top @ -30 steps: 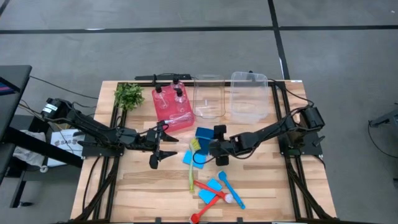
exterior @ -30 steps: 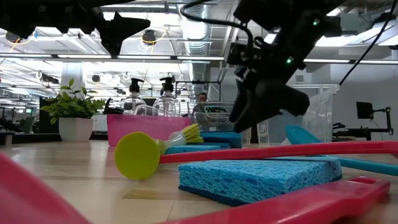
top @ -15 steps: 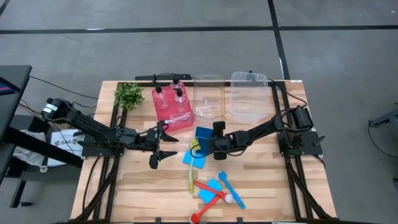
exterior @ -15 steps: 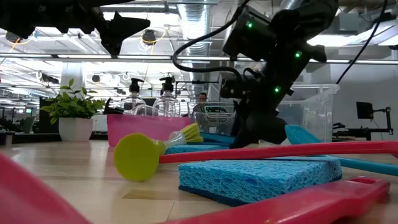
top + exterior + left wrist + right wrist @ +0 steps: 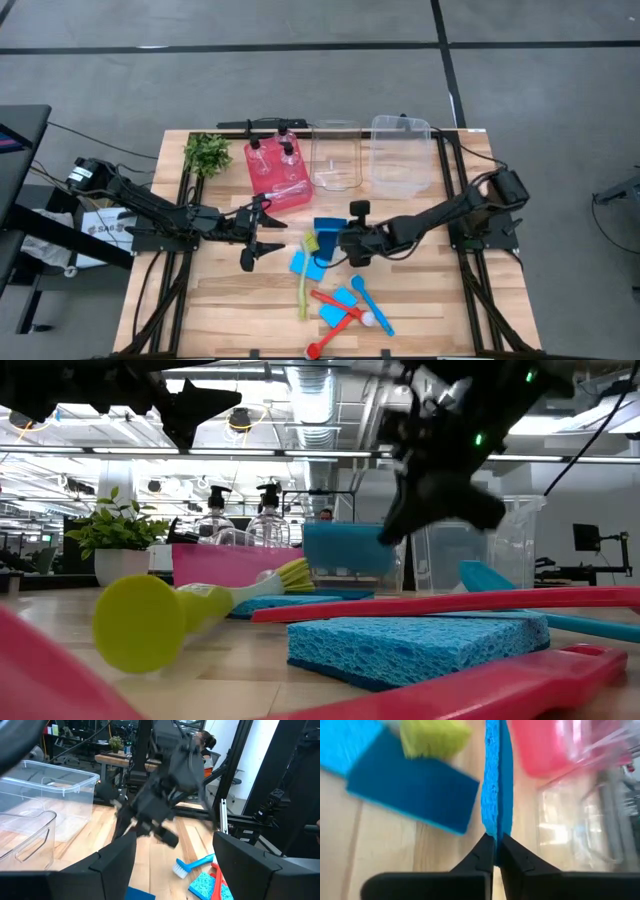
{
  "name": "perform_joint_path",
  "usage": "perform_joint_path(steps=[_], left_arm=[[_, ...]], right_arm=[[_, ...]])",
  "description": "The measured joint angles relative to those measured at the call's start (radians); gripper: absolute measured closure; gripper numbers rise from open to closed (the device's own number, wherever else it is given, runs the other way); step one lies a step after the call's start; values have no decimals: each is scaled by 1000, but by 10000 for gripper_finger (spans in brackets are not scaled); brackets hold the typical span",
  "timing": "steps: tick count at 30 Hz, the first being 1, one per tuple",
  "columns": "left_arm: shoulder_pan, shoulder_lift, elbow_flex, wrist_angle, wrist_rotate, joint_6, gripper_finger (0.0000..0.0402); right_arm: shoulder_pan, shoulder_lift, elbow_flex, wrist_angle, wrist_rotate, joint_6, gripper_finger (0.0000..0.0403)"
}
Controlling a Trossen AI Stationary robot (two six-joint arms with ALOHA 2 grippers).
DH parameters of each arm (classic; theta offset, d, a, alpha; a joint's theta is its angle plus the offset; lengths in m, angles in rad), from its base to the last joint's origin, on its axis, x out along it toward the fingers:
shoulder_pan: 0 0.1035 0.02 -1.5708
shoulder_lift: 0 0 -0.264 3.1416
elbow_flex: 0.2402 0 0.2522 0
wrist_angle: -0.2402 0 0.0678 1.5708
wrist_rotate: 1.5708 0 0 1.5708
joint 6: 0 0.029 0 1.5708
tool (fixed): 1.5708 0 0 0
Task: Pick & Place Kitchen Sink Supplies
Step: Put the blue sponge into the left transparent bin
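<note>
My right gripper [image 5: 343, 240] is shut on a blue sponge [image 5: 328, 229] above the middle of the table; the low view shows this sponge [image 5: 345, 548] hanging in the air. Below it lie two more blue sponges [image 5: 305, 264] and a yellow-green brush [image 5: 305, 280]. Nearer the front edge lie red brushes [image 5: 335, 300], a blue brush [image 5: 372, 305] and one more sponge [image 5: 340, 305]. Three clear pump bottles [image 5: 272, 158] stand in the red bin [image 5: 290, 195]. My left gripper [image 5: 262, 240] hovers open left of centre, touching nothing. My right gripper pinches the blue sponge between its two fingers [image 5: 485, 852], one on each broad face, at the sponge's edge [image 5: 495, 827] nearest the gripper. The fingers reach in from the table's right. The sponge sticks out past the fingertips, lifted clear of the table.
Two clear plastic bins [image 5: 336, 155] [image 5: 402, 152] stand at the far edge, right of the red bin. A leafy plant [image 5: 207, 152] sits at the far left. Bare wood lies along the near left and far right of the table.
My right gripper dipped to the table, shut on the blue sponge and rose with it, now clear of the table. The yellow-green brush and the sponge under it slid a little toward the near edge.
</note>
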Motion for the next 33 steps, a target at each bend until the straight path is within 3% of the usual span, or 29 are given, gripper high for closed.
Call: perform_joint_path(steps=[11,18,24,33], left_arm=[[0,0,0,0,0,0,135],[0,0,0,0,0,0,135],[0,0,0,0,0,0,135],[0,0,0,0,0,0,135]], right_arm=[[52,-236,0,12,196,-45,396],[-70,-349,0,87,231,-138,394],[-300,-365,0,129,63,-156,395],[-587,-256,19,151,-178,-123,393]])
